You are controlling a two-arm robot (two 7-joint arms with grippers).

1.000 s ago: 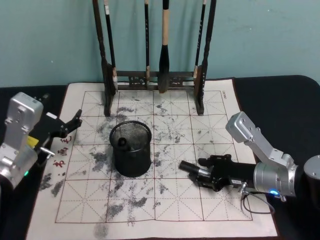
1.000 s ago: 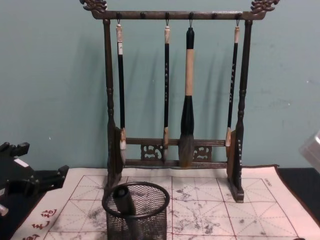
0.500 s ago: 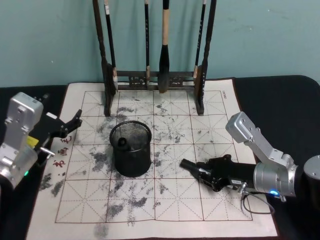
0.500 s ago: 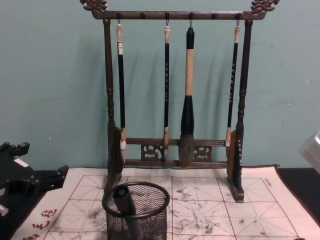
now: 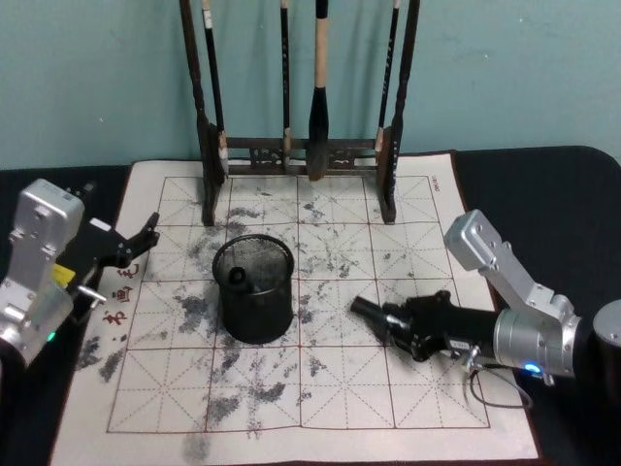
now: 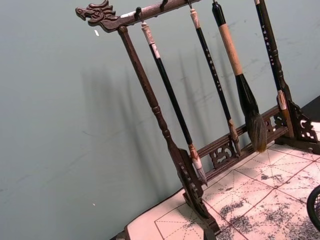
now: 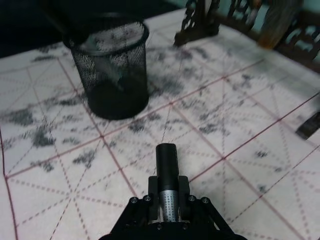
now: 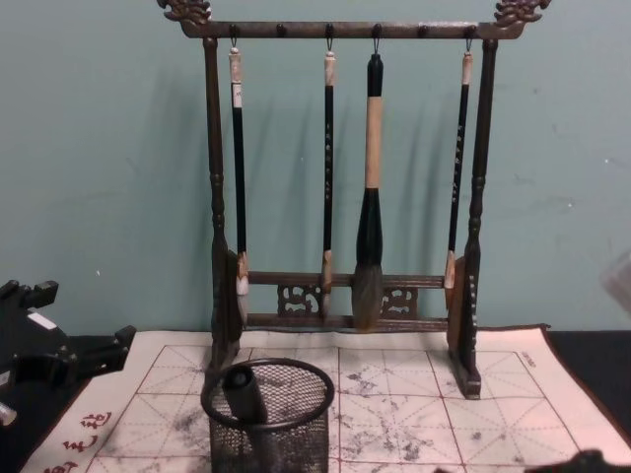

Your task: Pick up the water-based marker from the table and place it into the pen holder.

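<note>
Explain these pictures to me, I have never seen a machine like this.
It is a two-armed robot; each arm ends in a gripper. One picture looks down from its head, one forward from its chest, one from each wrist. On the table lies a white felt mat with a black mesh pen holder and, behind it, a wooden brush rack. The right gripper is shut on the water-based marker, right of the holder. The left gripper sits open at the mat's left edge.

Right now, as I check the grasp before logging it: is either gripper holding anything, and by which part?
The right gripper holds the water-based marker by its silver-grey barrel, with the black cap sticking out ahead. The left gripper holds nothing.
</note>
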